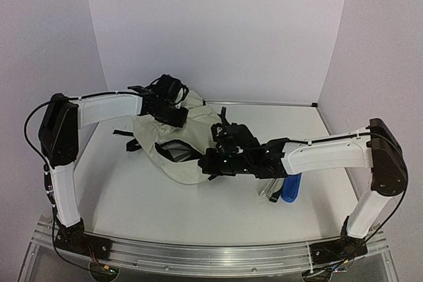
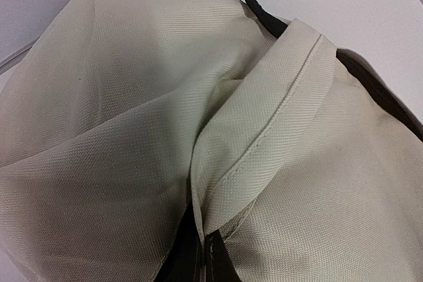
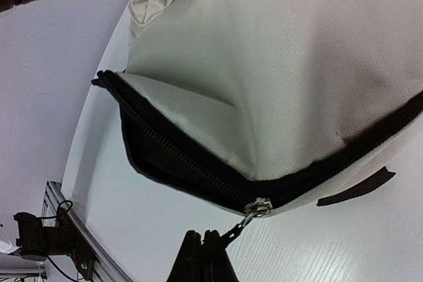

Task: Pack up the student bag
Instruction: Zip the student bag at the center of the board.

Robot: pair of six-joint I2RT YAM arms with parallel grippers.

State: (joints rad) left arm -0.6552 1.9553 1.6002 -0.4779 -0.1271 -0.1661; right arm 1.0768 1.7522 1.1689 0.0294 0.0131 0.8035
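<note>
The cream student bag [image 1: 173, 144] lies on the white table at centre left, its mouth partly open and showing grey lining. My left gripper [image 1: 173, 114] is at the bag's far top edge, shut on a fold of the cream fabric [image 2: 218, 183]. My right gripper [image 1: 210, 162] is at the bag's near right edge. In the right wrist view it is shut [image 3: 206, 242] on the black zipper pull tab, just below the silver slider [image 3: 258, 207] on the black zipper [image 3: 178, 160]. The zipper stands open to the left of the slider.
A blue oblong item [image 1: 291, 187] and a grey pen-like item [image 1: 271, 191] lie on the table under the right arm. Black straps [image 1: 125, 135] trail left of the bag. The table's front rail [image 3: 63, 229] shows in the right wrist view.
</note>
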